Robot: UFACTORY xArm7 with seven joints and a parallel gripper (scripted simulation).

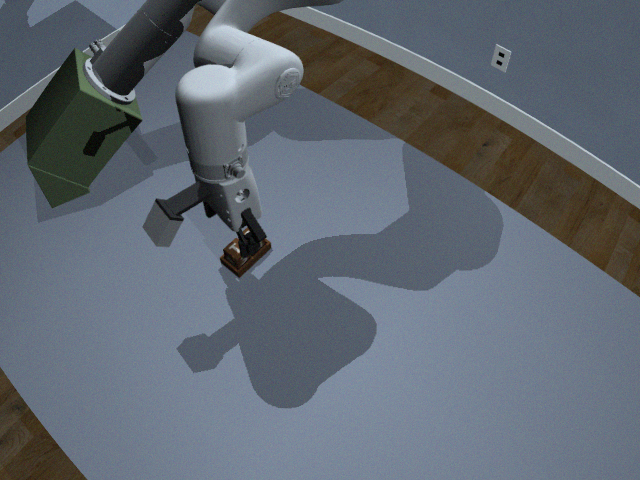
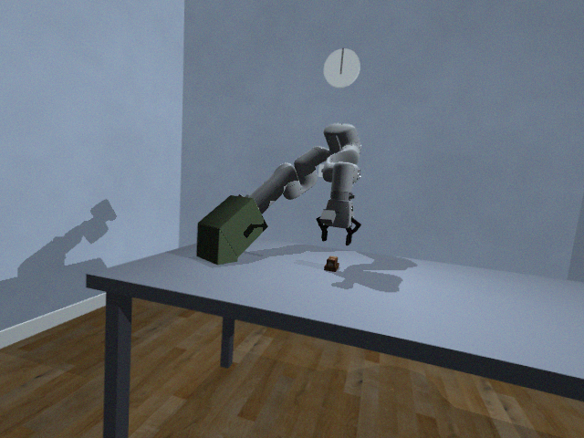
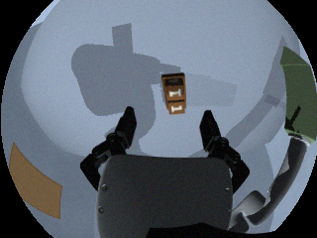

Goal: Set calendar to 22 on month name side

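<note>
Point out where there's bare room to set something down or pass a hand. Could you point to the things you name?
Room shows in the exterior view between the tray (image 1: pixel 240 271) (image 2: pixel 330 269) (image 3: pixel 173 75) and the table's near edge (image 2: pixel 401 344), and rightward of the tray. It is crowded directly above the tray, under the open gripper (image 1: pixel 229 232) (image 2: pixel 336 241) (image 3: pixel 168 116), and around the green mount (image 1: pixel 67 129) (image 2: pixel 235 226) (image 3: pixel 301 89).

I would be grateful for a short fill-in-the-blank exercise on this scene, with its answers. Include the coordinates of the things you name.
The tool (image 1: pixel 249 246) (image 2: pixel 336 237) (image 3: pixel 168 116) is ____, with nothing between its fingers. The mounting block (image 1: pixel 77 124) (image 2: pixel 226 231) (image 3: pixel 300 94) is coloured ____. The round clock (image 2: pixel 336 70) hangs on the ____. The small brown calendar (image 1: pixel 232 266) (image 2: pixel 331 266) (image 3: pixel 173 102) rests on the ____.

Missing words: open; green; wall; table.
</note>
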